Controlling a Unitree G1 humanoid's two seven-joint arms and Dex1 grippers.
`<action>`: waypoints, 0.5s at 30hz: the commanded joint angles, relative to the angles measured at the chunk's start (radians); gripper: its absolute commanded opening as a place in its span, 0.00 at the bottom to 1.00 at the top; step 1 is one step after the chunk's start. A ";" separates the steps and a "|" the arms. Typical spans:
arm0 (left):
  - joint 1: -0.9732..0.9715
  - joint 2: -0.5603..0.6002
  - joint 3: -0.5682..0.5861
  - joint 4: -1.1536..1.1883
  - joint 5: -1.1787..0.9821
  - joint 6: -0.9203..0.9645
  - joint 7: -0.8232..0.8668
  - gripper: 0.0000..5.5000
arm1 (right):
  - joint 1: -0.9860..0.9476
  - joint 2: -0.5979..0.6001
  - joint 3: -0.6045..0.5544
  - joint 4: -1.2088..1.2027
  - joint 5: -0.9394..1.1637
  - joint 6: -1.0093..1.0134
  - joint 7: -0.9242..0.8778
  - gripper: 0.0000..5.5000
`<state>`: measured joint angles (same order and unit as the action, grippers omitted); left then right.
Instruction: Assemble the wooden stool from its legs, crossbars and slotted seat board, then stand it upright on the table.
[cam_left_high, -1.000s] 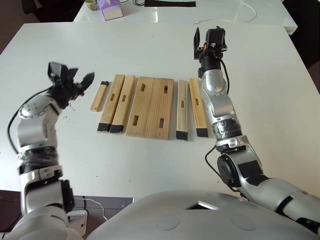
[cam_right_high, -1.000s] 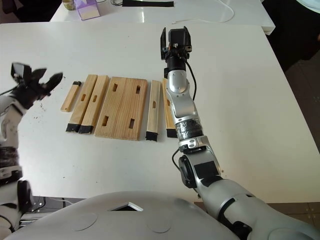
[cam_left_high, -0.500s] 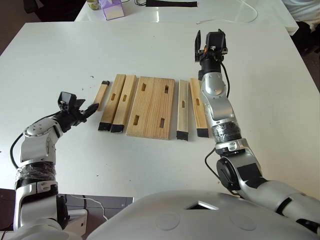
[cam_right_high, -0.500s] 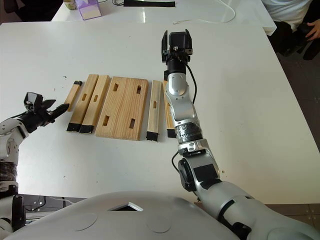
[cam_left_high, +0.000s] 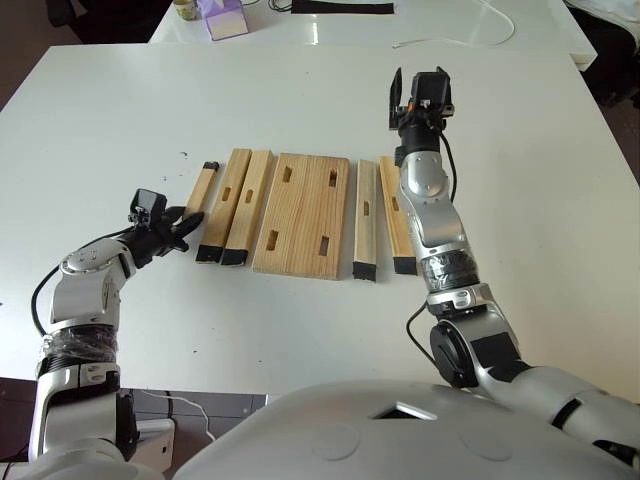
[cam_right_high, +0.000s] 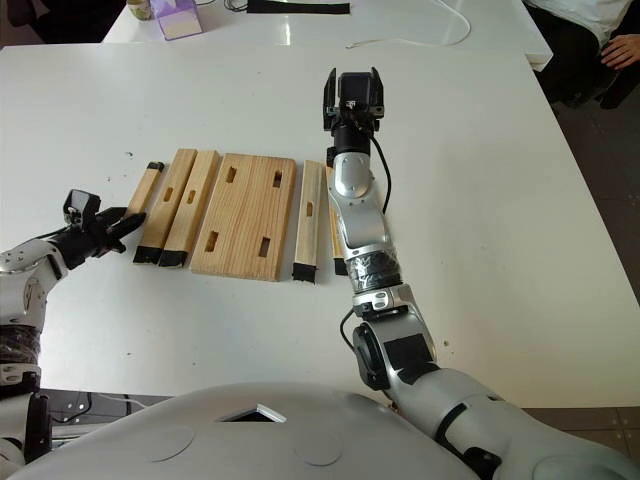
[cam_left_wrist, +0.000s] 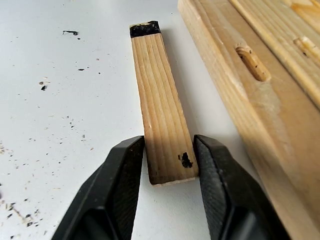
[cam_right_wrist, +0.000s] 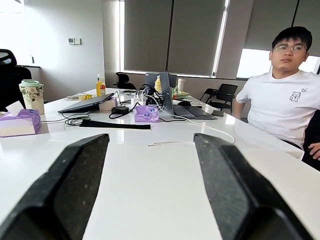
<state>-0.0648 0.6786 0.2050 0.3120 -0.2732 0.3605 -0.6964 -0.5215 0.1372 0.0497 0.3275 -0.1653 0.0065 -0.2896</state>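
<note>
the slotted seat board (cam_left_high: 300, 214) lies flat on the table (cam_left_high: 520, 180), with two legs (cam_left_high: 234, 206) just left of it, two more legs (cam_left_high: 378, 215) just right of it, and the short crossbar (cam_left_wrist: 162, 125) outermost on its left. the left gripper (cam_left_high: 186, 220) sits left of the board, its fingers (cam_left_wrist: 122, 165) spread to either side of the crossbar's near end without clamping it. the right gripper (cam_left_high: 422, 92) stands raised beyond the board's far right corner, fingers spread apart.

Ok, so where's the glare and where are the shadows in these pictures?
Left eye view: the far table throws back a bright sheen. Left wrist view: the left end effector shades the near end of the short slat. Right wrist view: past the open right end effector, the window glares white and the white tabletop reflects it.
</note>
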 joint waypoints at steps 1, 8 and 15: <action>0.021 0.029 -0.036 0.029 0.067 0.066 0.038 0.24 | 0.011 0.010 0.005 -0.014 -0.005 0.001 -0.010 0.57; -0.243 0.023 0.067 0.012 -0.039 0.155 0.095 0.24 | 0.030 0.009 -0.031 -0.100 0.064 0.011 0.039 0.57; -0.548 -0.193 0.189 -0.337 -0.447 0.344 0.201 0.24 | -0.149 -0.092 -0.182 -0.156 0.515 0.222 0.449 0.57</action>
<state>-0.5688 0.5592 0.4082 0.0622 -0.6405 0.6685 -0.5054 -0.5545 0.1090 -0.0913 0.1776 0.2197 0.1319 0.0116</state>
